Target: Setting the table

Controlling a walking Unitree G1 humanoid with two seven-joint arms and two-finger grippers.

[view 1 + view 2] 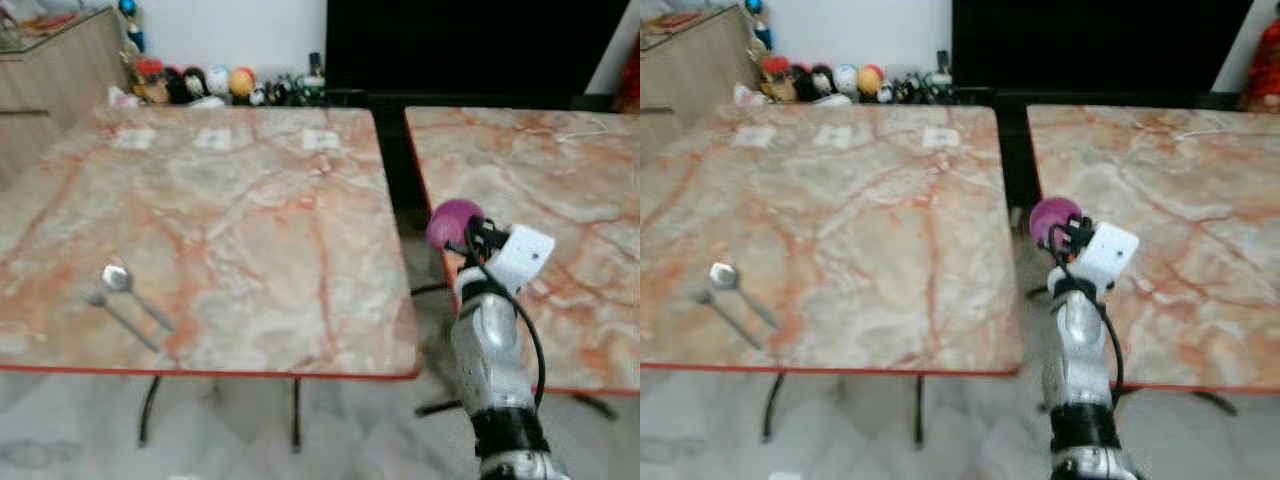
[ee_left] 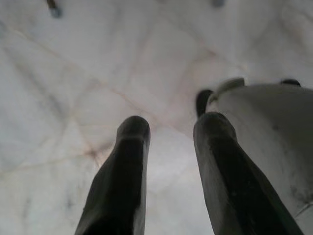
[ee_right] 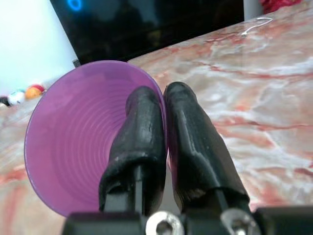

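You're mid-carry: left table has only a spoon and fork near its front-left edge, and next you swing the cup right, over the right table. Right gripper is pinched closed on the cup's rim, one finger inside, one outside, cup held over the gap between tables. Left gripper hangs part-open, holding nothing, over the floor.

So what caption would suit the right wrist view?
Right gripper pinching the rim of a purple cup above a marble table.

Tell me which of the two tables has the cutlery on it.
The left table: a spoon and another utensil lie near its front left edge. The right table has none; the right gripper holds a purple cup at its edge.
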